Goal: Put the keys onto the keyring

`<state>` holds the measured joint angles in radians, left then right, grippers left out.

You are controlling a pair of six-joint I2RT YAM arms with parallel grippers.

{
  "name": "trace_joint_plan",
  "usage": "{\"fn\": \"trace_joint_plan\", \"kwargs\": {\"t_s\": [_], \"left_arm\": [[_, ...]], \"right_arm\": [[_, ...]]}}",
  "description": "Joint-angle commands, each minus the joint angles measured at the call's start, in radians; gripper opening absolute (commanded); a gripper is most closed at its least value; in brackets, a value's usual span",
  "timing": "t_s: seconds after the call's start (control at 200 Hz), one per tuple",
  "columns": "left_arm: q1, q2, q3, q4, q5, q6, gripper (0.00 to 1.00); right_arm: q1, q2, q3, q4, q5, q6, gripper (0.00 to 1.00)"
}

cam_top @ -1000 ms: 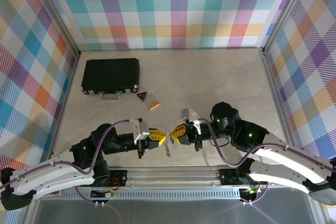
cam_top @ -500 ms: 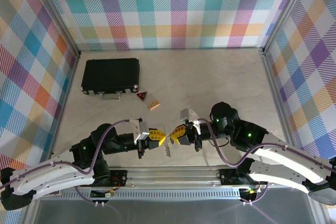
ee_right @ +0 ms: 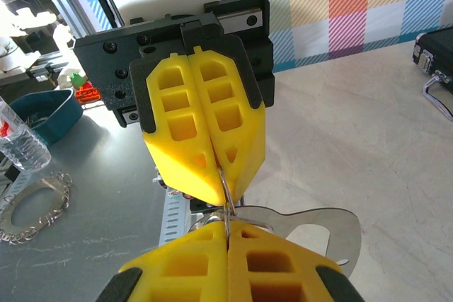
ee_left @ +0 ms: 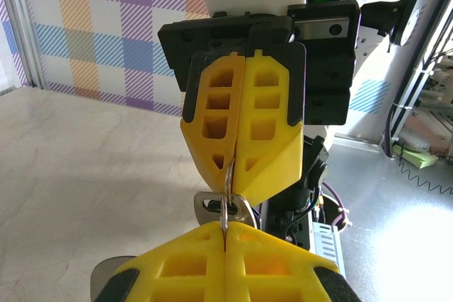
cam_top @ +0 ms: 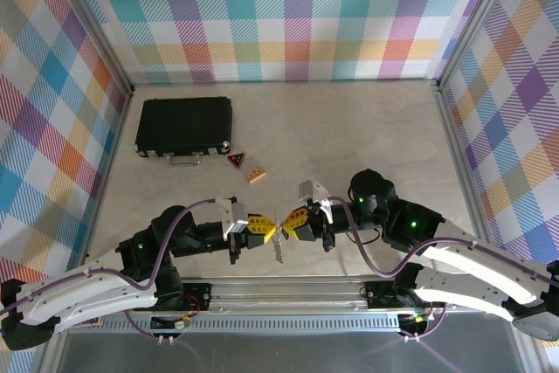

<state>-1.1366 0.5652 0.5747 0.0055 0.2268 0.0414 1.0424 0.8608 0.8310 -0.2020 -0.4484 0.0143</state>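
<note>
Tightly closed, the yellow fingers of the left gripper meet those of the right gripper tip to tip. Both pinch the thin wire loop of the keys, whose flat blades hang just below the pinch, near the front edge of the table. Little has changed over the past second: both grippers have stayed in place, and the double hold is unbroken. Well behind lie a tan block, a red-and-black triangular tag and a black case.
</note>
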Motion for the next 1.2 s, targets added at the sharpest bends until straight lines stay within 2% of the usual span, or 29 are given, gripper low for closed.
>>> {"fn": "trace_joint_plan", "kwargs": {"t_s": [0.0, 0.65, 0.885, 1.195], "left_arm": [[-0.005, -0.014, 0.03, 0.048, 0.026, 0.0, 0.0], [-0.005, -0.015, 0.039, 0.027, 0.003, 0.005, 0.0], [-0.004, -0.027, 0.014, -0.036, -0.197, 0.005, 0.0], [-0.005, -0.114, -0.034, -0.066, -0.311, -0.015, 0.0]], "right_arm": [[0.011, 0.012, 0.003, 0.038, -0.015, -0.008, 0.0], [0.013, 0.002, 0.01, 0.009, -0.01, -0.012, 0.0], [-0.003, -0.068, -0.069, -0.018, 0.157, 0.078, 0.0], [-0.062, -0.005, -0.247, 0.065, 0.335, 0.272, 0.0]]}}
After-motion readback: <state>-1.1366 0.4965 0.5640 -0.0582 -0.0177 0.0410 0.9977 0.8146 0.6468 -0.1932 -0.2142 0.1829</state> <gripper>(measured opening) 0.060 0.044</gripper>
